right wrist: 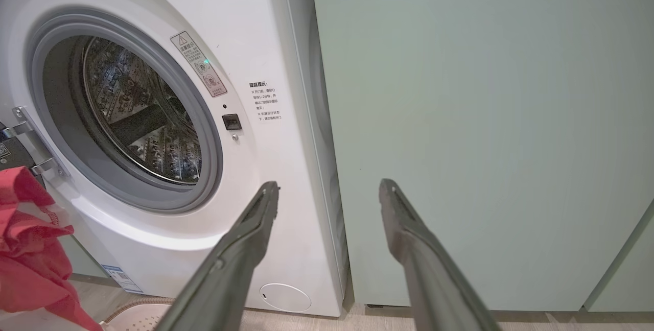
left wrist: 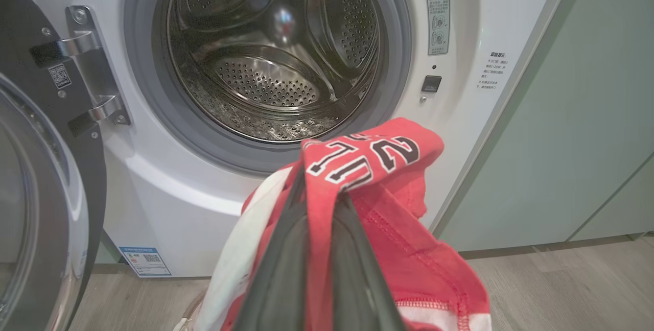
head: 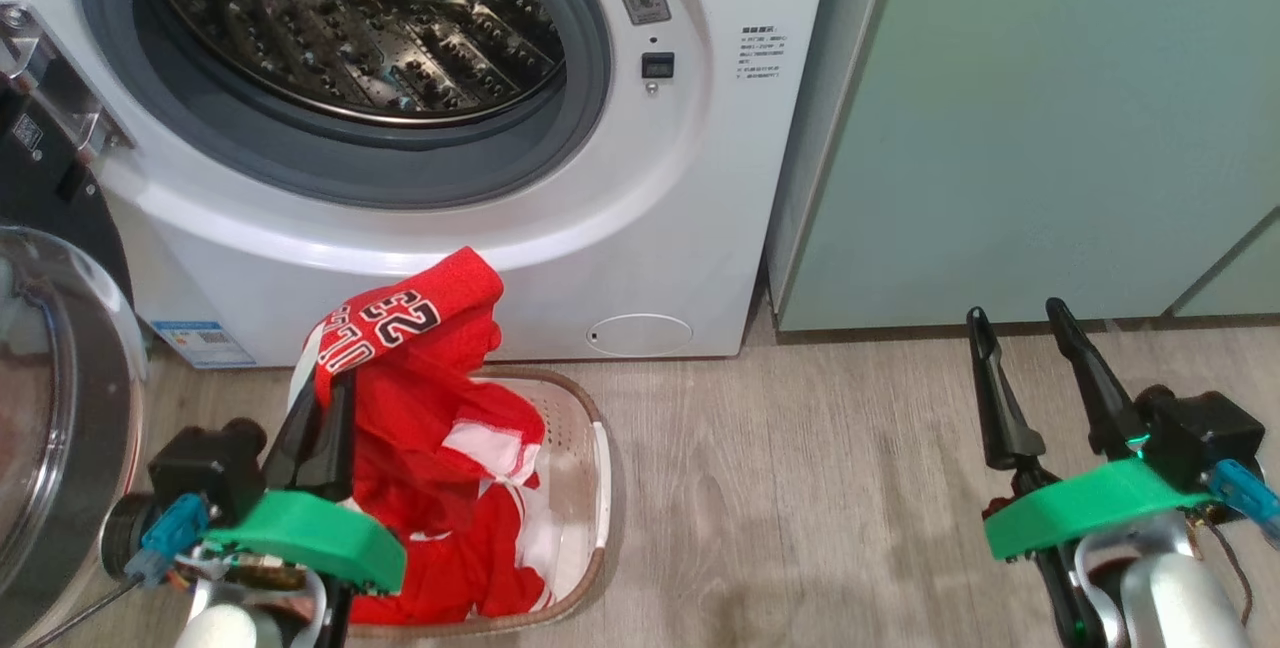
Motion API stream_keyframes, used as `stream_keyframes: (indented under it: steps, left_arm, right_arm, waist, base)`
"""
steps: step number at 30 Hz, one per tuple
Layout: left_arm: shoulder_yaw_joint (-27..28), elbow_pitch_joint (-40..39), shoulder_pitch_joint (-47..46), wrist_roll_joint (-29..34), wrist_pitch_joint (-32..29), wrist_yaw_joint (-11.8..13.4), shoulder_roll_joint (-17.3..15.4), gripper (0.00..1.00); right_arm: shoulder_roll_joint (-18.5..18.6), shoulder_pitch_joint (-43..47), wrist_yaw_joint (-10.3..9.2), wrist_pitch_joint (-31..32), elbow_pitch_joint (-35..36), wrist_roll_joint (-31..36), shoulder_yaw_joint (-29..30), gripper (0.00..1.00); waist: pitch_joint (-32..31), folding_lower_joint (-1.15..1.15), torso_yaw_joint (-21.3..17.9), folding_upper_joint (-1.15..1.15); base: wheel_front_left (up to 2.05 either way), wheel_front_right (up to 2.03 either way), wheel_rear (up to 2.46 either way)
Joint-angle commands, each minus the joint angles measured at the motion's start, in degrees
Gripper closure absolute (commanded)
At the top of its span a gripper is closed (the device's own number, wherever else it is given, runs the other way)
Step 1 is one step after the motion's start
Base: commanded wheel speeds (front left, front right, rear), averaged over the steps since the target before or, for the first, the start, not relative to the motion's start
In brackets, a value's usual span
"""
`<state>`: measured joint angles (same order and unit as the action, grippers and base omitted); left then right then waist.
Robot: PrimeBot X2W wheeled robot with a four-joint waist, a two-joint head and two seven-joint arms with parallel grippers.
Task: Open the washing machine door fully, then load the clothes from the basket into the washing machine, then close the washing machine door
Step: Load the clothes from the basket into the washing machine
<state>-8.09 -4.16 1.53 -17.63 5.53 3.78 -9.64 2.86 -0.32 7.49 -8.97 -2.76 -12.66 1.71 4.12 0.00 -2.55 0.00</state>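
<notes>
Inspector: Status of the washing machine (head: 680, 228)?

Technician: Upper left of frame; drum empty. The washing machine door (head: 70, 408) stands swung open at the left edge, so step one reads complete.

Inspector: Load?

Technician: The basket (head: 590, 448) sits lower left on the floor. The clothes (head: 440, 428) hang partly lifted from it, below the drum opening. Loading and closing remain. Left gripper (head: 335, 393): clamped on the clothes. Right gripper (head: 1015, 313), lower right: fingers apart, empty.

Washing machine (head: 680, 228) mouth open, unblocked; washing machine door (head: 50, 408) stands left of approach; cabinet (head: 1050, 128) right.
</notes>
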Motion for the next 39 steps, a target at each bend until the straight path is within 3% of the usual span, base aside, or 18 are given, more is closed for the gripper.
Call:
stream_keyframes:
  steps: [1,21,29,39]
  left_arm:
    - [1.78,-2.22,-1.78,-0.08,-0.17,0.49,-1.07,1.00]
    - [1.56,1.28,-7.19,-1.18,1.24,0.73,-0.56,1.00]
    - [2.94,7.90,-19.54,-3.17,0.50,-0.84,-1.50,1.00]
    - [5.08,25.95,-41.58,-5.50,-4.21,-2.05,-4.41,1.00]
  right_arm:
    - [0.01,-1.03,0.00,0.22,2.27,-0.04,-1.43,0.00]
    - [0.01,-2.68,0.00,0.18,2.82,-0.04,-1.77,0.00]
    - [0.01,-5.04,0.00,-0.39,3.70,-0.38,-3.20,0.00]
    - [0.01,-9.11,0.00,-3.03,2.40,-2.45,-6.13,0.00]
  waist:
    - [0.04,0.00,0.01,0.00]
    - [3.11,0.00,-0.23,0.00]
    - [8.77,0.00,-3.50,0.00]
    - [17.42,0.00,-9.82,0.00]
  base:
    - [0.00,0.00,0.00]
    - [0.00,0.00,0.00]
    - [0.00,0.00,0.00]
    - [0.00,0.00,0.00]
